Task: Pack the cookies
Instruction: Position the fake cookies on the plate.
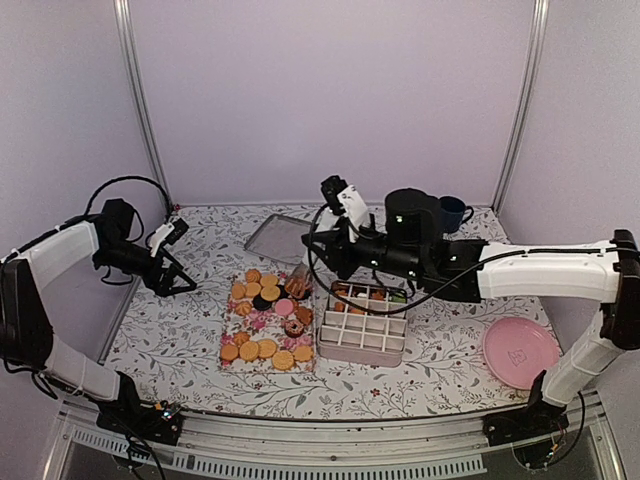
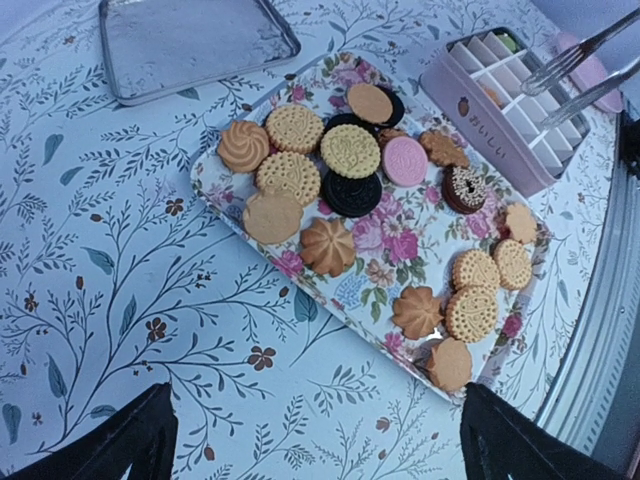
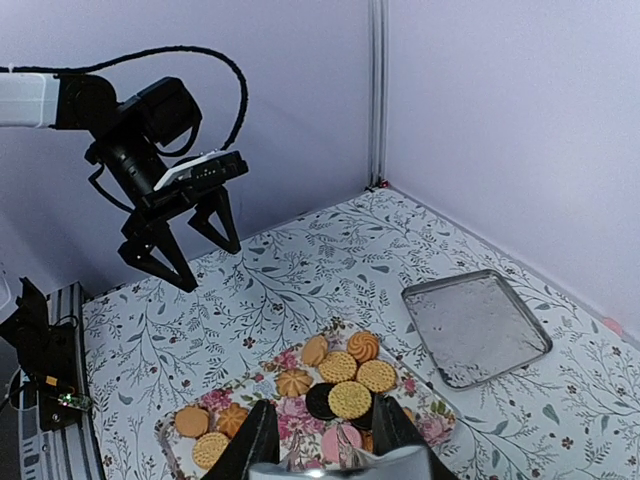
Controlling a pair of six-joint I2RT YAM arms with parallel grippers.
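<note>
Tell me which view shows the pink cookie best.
Left wrist: the pink cookie lies close, whole and unobstructed on the floral tray. Top external shows it only as a small spot. Right wrist catches it at the bottom edge, partly hidden by the right end effector.

A robot lab booth: plain lilac walls point(image 1: 330, 90), aluminium posts point(image 1: 141, 100).

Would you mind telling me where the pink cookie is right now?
In the left wrist view, the pink cookie lies on the floral tray, beside a round golden cookie, near the tray edge facing the divided box.
</note>
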